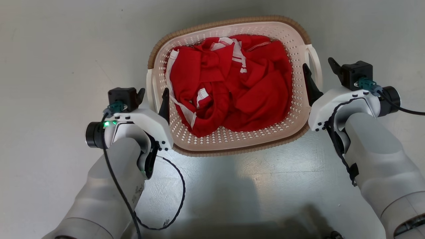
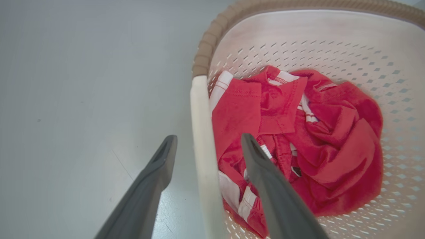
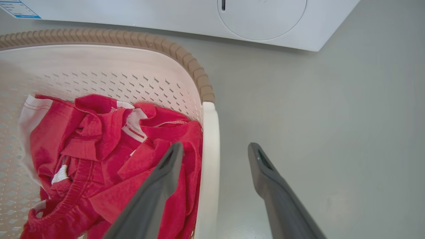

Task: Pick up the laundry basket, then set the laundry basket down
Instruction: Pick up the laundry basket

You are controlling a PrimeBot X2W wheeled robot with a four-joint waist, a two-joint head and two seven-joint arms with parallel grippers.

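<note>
A: Where does the laundry basket [image 1: 239, 151] stand?

B: On the grey floor [image 1: 49, 66], straight in front of the robot, with a heap of red clothes [image 1: 232, 89] inside. The washing machine [image 3: 265, 20] lies beyond its far rim.

A: Why do the arms flank it?

B: Each goes for a side handle. The left hand [image 1: 152, 98] straddles the left handle [image 2: 202, 149], one finger outside and one over the clothes. The right hand [image 1: 318, 66] mirrors that at the right handle [image 3: 209, 166].

A: Is it grasping?

B: No. Both hands are spread wide, with gaps between fingers and handles, so the basket's weight seems to rest on the floor. Taking both sides would likely keep the load level once the fingers clench.
</note>
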